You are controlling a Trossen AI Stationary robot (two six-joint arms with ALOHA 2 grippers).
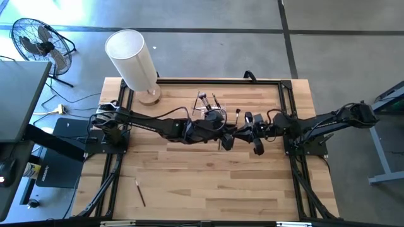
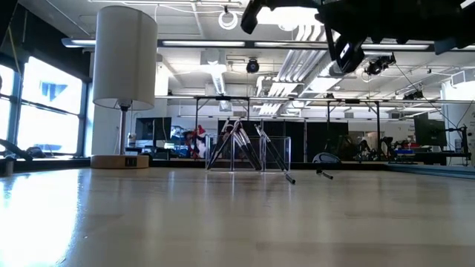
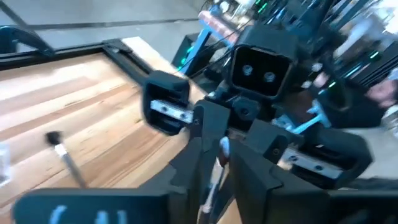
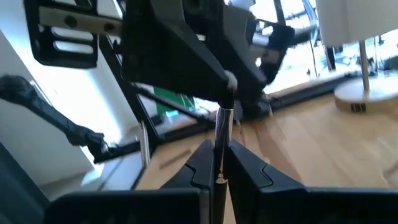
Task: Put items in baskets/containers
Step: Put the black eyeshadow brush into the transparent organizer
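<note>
My two grippers meet high above the table's middle, tip to tip, the right one shut on one thin dark brush with a silvery end [image 4: 223,121], the left one opening to let go of it. My left gripper [image 1: 228,137] comes from the table's left and my right gripper [image 1: 245,130] from its right. The clear holder [image 1: 206,104] stands on the table behind them with several brushes leaning in it, and it also shows in the low view [image 2: 249,152]. A loose brush [image 1: 237,116] lies on the table beside the holder. Another [image 1: 140,192] lies near the front left. My left gripper is letting go of the brush's pale end [image 3: 220,155] between its two fingers, coming from the table's left. The brush runs along the fingers and is lifted clear of the table. My right gripper pinches the dark handle [image 4: 219,163] between its two fingers, coming from the table's right. The brush lies along them, its silvery part reaching into my left gripper's fingers [image 4: 205,74].
A large white cylinder lamp [image 1: 132,60] on a wooden base stands at the table's far left. A black frame [image 1: 189,81] runs along the table's far edge. A fan [image 1: 39,41] stands on the floor beyond the table. Bare wood lies toward the near edge.
</note>
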